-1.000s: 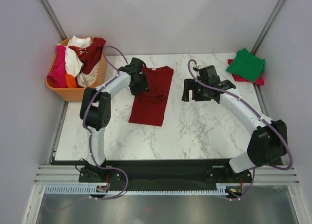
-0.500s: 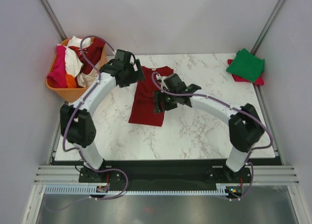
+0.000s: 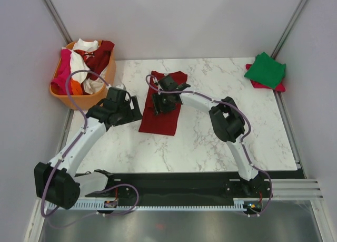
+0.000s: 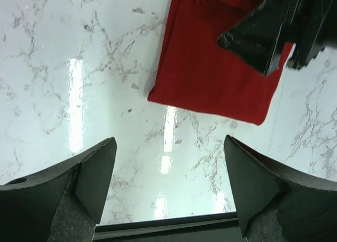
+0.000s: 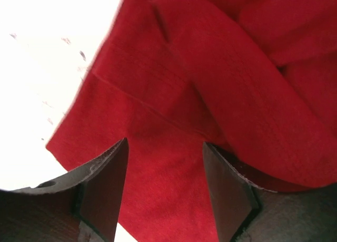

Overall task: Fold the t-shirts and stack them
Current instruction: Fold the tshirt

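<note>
Two grippers: both have changed places within the last second, one leaving the cloth, the other coming to it.
Left gripper point(image 4: 169, 147): has drawn back from the collar end; now hovers over bare table point(image 3: 210, 142) just beside the shirt's near left corner, jaws spread, nothing between them.
Right gripper point(image 5: 166, 144): has crossed over from the right side; now low over the shirt's middle, jaws spread, cloth under them but not pinched.
Dark red shirt point(image 3: 160, 121): lies flat mid-table as a long narrow strip, unmoved, a sleeve point(image 5: 247, 110) folded slantwise across it.
Stack: green shirt point(image 3: 266, 69) on a pink-red shirt point(image 3: 278, 87), far right corner.
Basket point(image 3: 79, 100): far left, with loose shirts point(image 3: 81, 65) waiting.
Meaning: lengthwise folds look done; the arms seem to be lining up for the cross fold, then stacking.
</note>
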Tool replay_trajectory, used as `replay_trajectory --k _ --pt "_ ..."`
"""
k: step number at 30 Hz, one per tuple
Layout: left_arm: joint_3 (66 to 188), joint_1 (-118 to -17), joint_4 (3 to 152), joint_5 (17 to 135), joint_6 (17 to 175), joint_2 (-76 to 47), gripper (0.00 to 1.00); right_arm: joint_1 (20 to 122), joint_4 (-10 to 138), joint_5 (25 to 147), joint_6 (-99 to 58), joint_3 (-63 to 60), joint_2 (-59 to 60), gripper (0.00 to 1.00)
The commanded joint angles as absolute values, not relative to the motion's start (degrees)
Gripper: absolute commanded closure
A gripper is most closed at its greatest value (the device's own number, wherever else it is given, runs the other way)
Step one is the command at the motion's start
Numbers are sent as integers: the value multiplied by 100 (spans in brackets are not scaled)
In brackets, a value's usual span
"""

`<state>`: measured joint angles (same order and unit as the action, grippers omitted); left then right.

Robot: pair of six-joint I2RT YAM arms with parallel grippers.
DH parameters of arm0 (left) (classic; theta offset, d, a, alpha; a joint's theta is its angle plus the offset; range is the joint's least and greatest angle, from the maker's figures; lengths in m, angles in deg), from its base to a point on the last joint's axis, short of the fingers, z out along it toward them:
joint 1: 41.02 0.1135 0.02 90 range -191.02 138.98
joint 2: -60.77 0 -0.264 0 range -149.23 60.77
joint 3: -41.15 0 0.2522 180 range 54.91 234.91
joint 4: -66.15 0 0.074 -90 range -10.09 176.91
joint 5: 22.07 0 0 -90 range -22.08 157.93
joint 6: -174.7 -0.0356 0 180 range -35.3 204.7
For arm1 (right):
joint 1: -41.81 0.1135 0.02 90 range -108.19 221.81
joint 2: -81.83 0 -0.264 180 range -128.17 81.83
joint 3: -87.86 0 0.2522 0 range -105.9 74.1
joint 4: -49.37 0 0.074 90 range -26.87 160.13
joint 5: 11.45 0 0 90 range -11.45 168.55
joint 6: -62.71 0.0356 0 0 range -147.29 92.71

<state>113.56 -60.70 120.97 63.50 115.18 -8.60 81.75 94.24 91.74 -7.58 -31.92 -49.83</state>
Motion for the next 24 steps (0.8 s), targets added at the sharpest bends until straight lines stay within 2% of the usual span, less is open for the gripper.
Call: replay_trajectory --k 1,11,14,16,19,20,21,24 --pt "11090 -6053 12131 6370 11212 -156 10 8049 9573 8901 -892 -3839 -5220 33" --pt "10703 -6053 12404 6599 11229 469 11 7003 10083 8251 -954 -6210 -6019 25" --pt "10607 -6062 12377 6590 11299 364 11 6765 10154 8452 -866 -6276 -5785 24" --pt "10519 -6062 12264 6590 11361 163 11 6791 10005 8558 -892 -5829 -5398 24" --pt "10291 -6053 11879 6695 11554 -197 11 6878 9540 8611 -796 -4179 -4257 23" --pt "10229 -6053 11746 6765 11676 -329 12 6870 9373 8698 -665 -3147 -3636 23" --pt "10202 -6053 11623 6940 11747 -418 12 6879 8971 8812 -524 -2615 -3343 22" --pt "10097 -6053 10990 7214 12037 -839 14 6931 8136 9620 47 -821 -2419 22"
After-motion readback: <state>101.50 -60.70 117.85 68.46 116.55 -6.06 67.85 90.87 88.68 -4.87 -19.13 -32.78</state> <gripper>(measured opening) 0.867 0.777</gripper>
